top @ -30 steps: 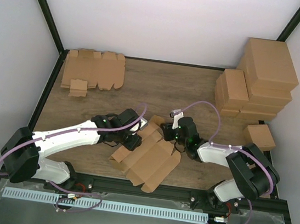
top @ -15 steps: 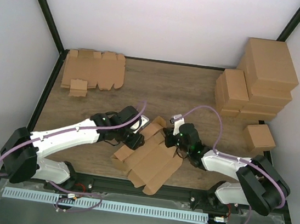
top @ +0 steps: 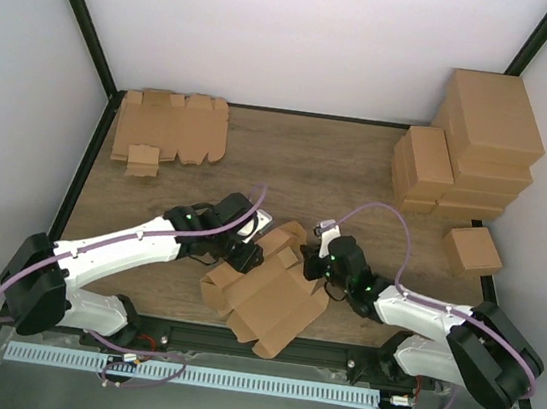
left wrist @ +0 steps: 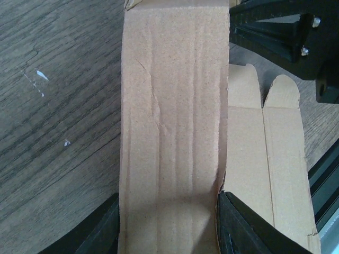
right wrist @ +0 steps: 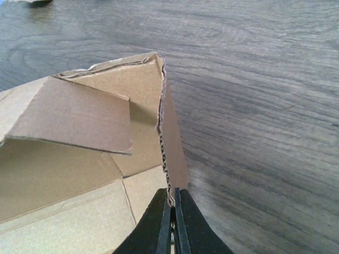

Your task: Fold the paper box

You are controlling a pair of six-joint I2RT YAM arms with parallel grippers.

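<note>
Across the wooden tabletop little differs from a second ago: the cartons are stacked at the far right corner as before, and the flat blanks lie at the far left. Between the two arms, close to the near edge, sits the box, mostly flat, with its far panels lifting off the wood. It has slid slightly nearer and turned a little over the last second. The left end effector has not altered. It straddles one long panel, a finger against each side edge, and looks to be grasping it across its width. The real change is on the right: the right end effector, partly spread a second ago, has moved sideways and clenched on the thin corrugated edge of a side flap, which now stands upright. With both sides held, the flap can probably be folded inward along its crease. Most folds are not yet made.
</note>
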